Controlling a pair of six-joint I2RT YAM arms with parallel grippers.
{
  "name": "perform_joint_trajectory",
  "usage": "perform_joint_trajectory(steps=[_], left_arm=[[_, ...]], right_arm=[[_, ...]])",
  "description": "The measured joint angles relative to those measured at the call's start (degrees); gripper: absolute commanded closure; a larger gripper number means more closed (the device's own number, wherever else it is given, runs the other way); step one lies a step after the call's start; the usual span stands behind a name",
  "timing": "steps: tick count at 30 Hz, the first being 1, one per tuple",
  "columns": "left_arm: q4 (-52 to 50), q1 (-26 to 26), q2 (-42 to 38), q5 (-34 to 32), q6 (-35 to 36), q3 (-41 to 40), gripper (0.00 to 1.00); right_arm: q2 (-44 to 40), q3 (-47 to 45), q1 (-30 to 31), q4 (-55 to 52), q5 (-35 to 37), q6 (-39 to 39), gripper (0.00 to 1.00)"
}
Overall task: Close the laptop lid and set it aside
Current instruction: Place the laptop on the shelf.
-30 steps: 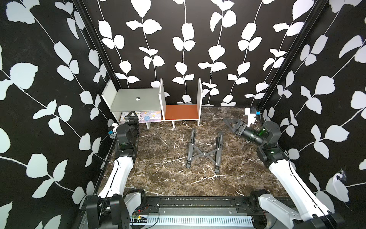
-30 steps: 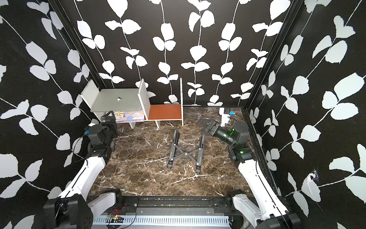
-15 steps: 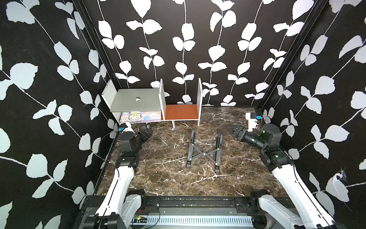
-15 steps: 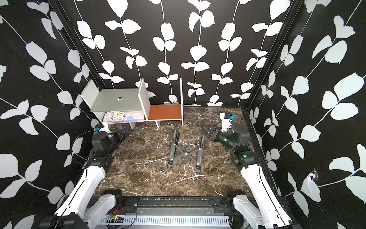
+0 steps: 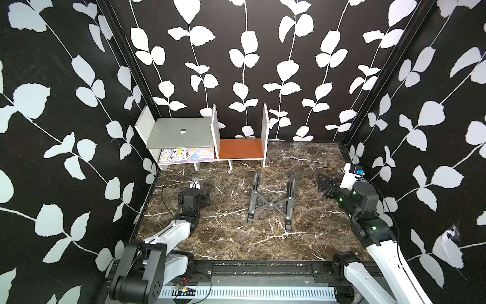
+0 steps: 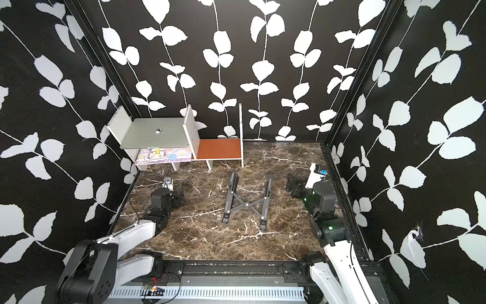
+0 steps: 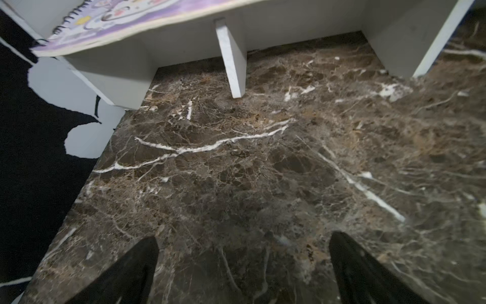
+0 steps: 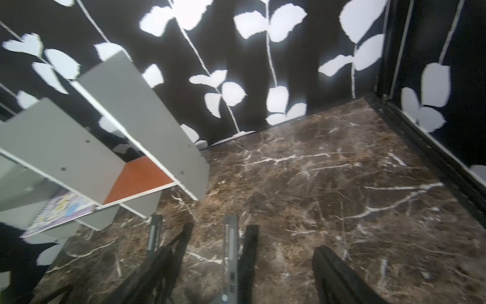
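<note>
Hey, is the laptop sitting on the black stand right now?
No, the laptop lies closed on the shelf at the back, well apart from the stand.

White shelf (image 5: 265, 131) holds a cat notebook (image 5: 184, 155) down low; black X-stand (image 5: 271, 204) lies flat in front of it.

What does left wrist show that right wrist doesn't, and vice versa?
Left wrist only: the left gripper, open and empty over bare marble.
Right wrist only: the right gripper, open and empty; the black stand ahead of it; the shelf's orange board; the enclosure's back corner.
Both: the cartoon notebook, the grey shelf and the marble tabletop.
</note>
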Motion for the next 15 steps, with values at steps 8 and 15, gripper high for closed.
perform_joint_trajectory(steps=[8, 15], left_arm=[[21.9, 7.0, 18.9, 10.1, 3.4, 2.6, 0.01], [25.7, 9.3, 19.4, 12.3, 1.7, 3.4, 0.01]], right_arm=[[0.7, -0.1, -0.2, -1.5, 9.8, -2.9, 0.02], [2.4, -5.0, -0.8, 2.2, 17.3, -6.7, 0.0]])
